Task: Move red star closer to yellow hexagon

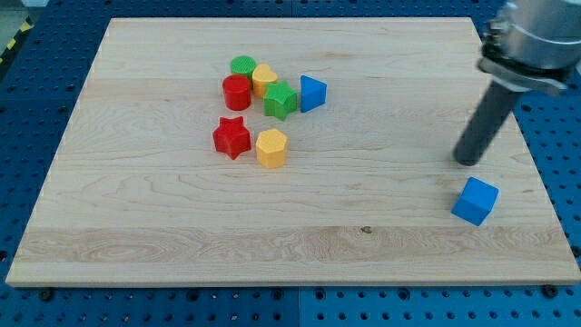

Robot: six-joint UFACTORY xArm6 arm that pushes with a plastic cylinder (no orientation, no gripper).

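Unlabelled wooden board (381, 236): red star (231, 137) close to yellow hexagon (270, 147); my tip (467, 162), holding nothing, above blue cube (476, 201).

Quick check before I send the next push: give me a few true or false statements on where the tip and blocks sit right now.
1. The red star sits just to the view's left of the yellow hexagon. True.
2. My tip touches the red star. False: it is far off at the view's right, just above the blue cube.
3. The blue cube lies within the cluster. False: it sits alone.
4. The green block lies beside the blue triangular block. True.
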